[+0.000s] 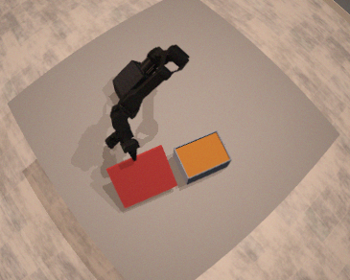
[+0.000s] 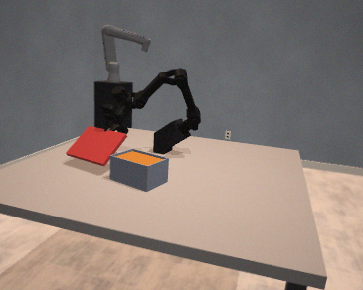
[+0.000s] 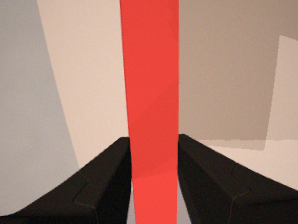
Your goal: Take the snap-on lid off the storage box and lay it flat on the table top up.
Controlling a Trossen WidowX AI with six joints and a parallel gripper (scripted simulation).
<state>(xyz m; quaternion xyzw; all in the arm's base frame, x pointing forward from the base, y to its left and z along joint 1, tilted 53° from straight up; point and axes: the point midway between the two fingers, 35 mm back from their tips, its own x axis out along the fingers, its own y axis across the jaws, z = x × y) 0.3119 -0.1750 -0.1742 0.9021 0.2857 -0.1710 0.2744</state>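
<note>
The red lid [image 1: 142, 175] is already off the storage box [image 1: 201, 157], whose orange inside lies open to the top view, so the first part of the job looks done; what is left, as I judge it, is to bring the lid down flat on the table [image 1: 257, 96] with its top up, apart from the box, and then release it. Right now the lid hangs in the air just beside the box, on the box's side nearer the arm's base, tilted in the exterior view with its shadow on the table beneath it, so it is not yet resting. In the top view its near edge seems close to the box wall, though the 2 look apart. The gripper [image 1: 132, 154] has the lid by the edge that faces the arm's base: in the wrist view the thin red sheet runs straight up between the 2 dark fingers, which are drawn in narrow and pinch it from both faces, with nothing else in their grasp
</note>
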